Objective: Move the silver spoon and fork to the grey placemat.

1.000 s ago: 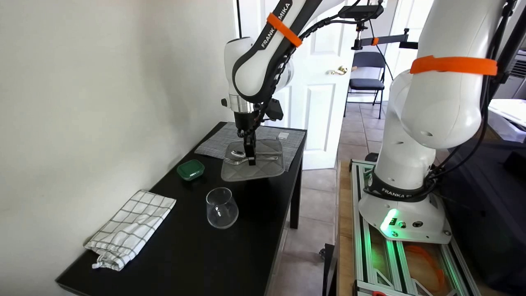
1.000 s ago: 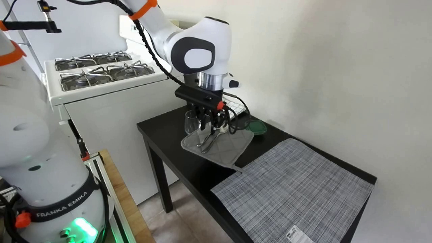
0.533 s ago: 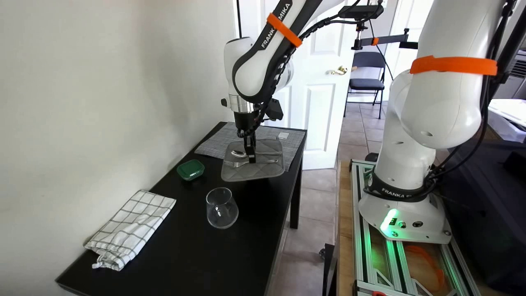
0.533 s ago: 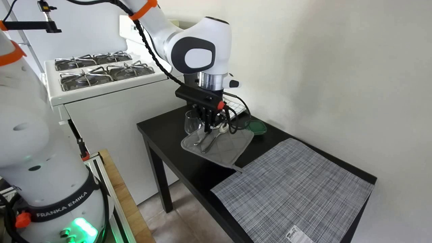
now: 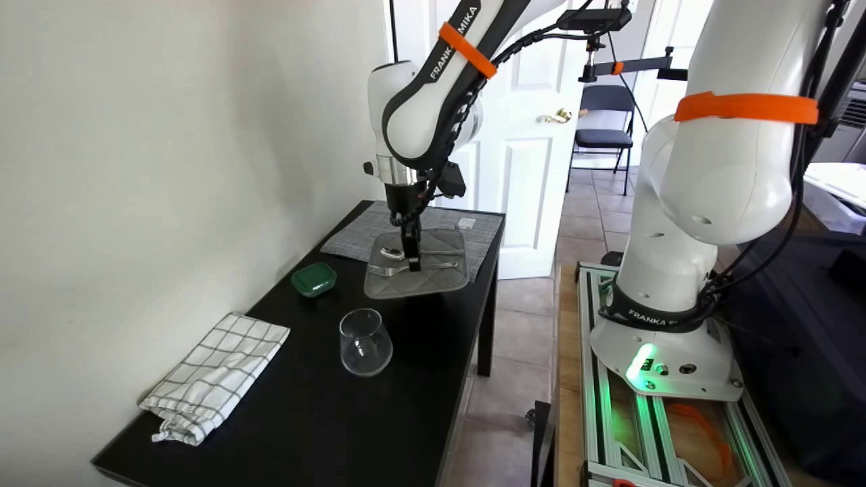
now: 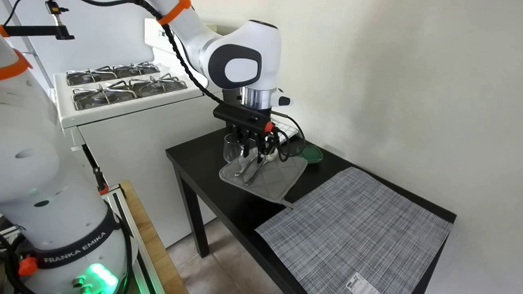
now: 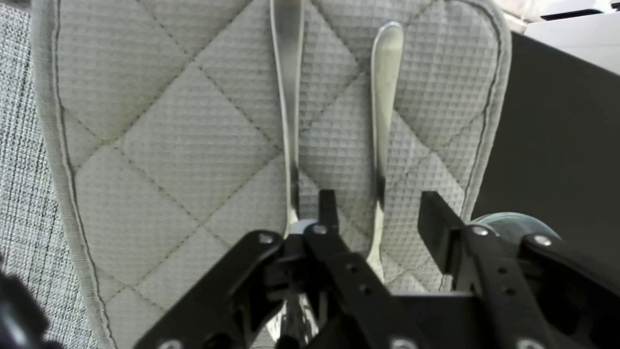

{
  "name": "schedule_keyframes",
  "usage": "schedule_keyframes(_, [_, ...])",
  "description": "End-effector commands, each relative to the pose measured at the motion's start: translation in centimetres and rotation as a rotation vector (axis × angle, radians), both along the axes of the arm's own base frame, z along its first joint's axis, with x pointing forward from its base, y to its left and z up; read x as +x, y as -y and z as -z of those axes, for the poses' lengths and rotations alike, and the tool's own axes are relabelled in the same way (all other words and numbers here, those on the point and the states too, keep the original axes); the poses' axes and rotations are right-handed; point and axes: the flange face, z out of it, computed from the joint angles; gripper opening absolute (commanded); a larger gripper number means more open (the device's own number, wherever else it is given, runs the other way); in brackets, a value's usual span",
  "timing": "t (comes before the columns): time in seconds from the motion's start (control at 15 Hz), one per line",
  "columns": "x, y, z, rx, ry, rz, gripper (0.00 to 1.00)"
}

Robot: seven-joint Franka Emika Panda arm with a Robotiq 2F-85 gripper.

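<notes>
Fork [image 7: 381,140] between fingers [image 7: 438,225], seemingly wider apart than before.

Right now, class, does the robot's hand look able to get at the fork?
Likely yes: in the wrist view, the open hand seems to straddle the fork, with the spoon outside its jaws.

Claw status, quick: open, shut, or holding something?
Claw: open, holding nothing; the wrist view shows the fork between its parted jaws, ungripped.

Wrist view: silver spoon [image 7: 290,121] left, fork [image 7: 381,140] right, side by side on quilted pad [image 7: 198,140]. Woven grey placemat [image 6: 359,232] flat on tabletop [image 6: 196,159].
</notes>
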Motion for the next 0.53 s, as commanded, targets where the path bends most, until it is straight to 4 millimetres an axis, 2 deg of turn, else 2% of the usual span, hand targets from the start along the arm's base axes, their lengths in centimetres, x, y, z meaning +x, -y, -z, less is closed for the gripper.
schedule_keyframes(0.0, [0.27,-0.02,0.55,-0.013,0.003,-0.012,0.45])
schedule_keyframes(0.13, [0.29,-0.11,0.68,-0.013,-0.001,-0.014,0.41])
schedule_keyframes(0.47, [0.43,-0.24,1.03,-0.016,-0.009,-0.020,0.42])
